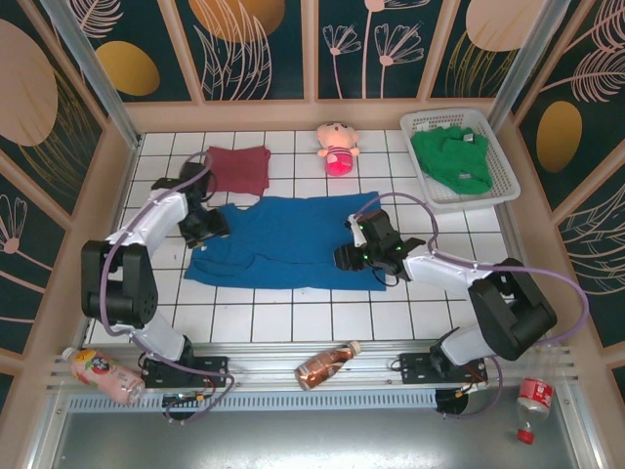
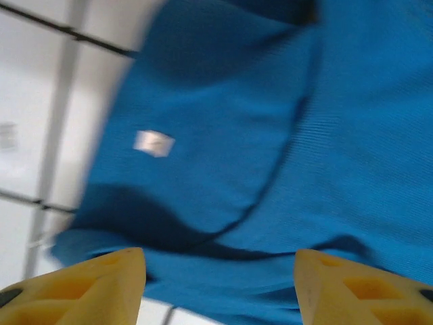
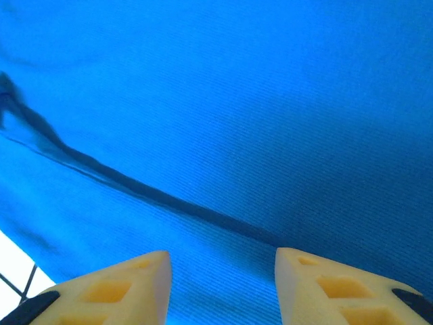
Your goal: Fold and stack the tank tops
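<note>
Across the tabletop (image 1: 293,318) we see the blue tank top (image 1: 283,244) spread flat.
The basket (image 1: 505,166) holds the green tank top (image 1: 451,156), and the maroon tank top (image 1: 239,168) lies just behind the blue. Our left fingers (image 2: 101,284) and right fingers (image 3: 115,291) stand open over blue cloth.

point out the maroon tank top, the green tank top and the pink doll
maroon tank top (image 1: 239,168), top external view, middle of the cloth
green tank top (image 1: 449,161), top external view, middle of its bunched cloth
pink doll (image 1: 339,156), top external view, its body below the head
</note>
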`<state>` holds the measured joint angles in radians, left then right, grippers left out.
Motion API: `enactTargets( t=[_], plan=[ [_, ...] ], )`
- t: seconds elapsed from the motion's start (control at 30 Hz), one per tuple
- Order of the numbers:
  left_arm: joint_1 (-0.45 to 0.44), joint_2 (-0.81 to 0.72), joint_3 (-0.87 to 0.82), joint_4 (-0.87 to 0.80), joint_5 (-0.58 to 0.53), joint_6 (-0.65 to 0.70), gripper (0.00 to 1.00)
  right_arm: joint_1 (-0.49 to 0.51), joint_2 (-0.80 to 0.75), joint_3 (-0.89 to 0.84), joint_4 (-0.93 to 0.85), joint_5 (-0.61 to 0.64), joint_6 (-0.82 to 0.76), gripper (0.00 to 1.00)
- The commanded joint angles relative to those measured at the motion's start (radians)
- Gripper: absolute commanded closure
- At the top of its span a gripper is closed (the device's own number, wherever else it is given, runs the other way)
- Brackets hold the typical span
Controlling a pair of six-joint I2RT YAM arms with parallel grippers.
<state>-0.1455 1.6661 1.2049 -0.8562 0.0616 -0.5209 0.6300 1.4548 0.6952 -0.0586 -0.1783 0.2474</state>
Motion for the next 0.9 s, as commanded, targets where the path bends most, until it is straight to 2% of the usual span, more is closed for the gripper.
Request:
enactTargets(
  t=[0.0, 0.13, 0.27, 0.47, 0.67, 0.77, 0.87],
  plan=[
    [-0.048, 0.087, -0.035, 0.155, 0.108, -0.030, 0.42, -0.012, 0.053, -0.006, 0.032, 0.025, 0.071, 0.56],
    [-0.072, 0.138, -0.096, 0.248, 0.140, -0.022, 0.44, -0.022, 0.110, -0.005, -0.044, 0.036, 0.124, 0.56],
    [-0.072, 0.147, -0.176, 0.246, 0.116, -0.011, 0.46, -0.027, 0.123, -0.030, -0.123, 0.041, 0.175, 0.57],
    [-0.072, 0.054, -0.359, 0.230, 0.167, -0.054, 0.45, -0.031, 0.095, -0.074, -0.269, 0.048, 0.258, 0.57],
    [-0.071, -0.110, -0.478, 0.198, 0.199, -0.116, 0.44, -0.045, 0.000, -0.062, -0.428, 0.077, 0.283, 0.57],
    [-0.072, -0.149, -0.503, 0.199, 0.217, -0.137, 0.43, -0.066, -0.018, -0.055, -0.483, 0.069, 0.280, 0.57],
    [-0.071, -0.172, -0.403, 0.141, 0.148, -0.126, 0.42, -0.076, -0.070, -0.010, -0.491, 0.086, 0.267, 0.56]
  ],
)
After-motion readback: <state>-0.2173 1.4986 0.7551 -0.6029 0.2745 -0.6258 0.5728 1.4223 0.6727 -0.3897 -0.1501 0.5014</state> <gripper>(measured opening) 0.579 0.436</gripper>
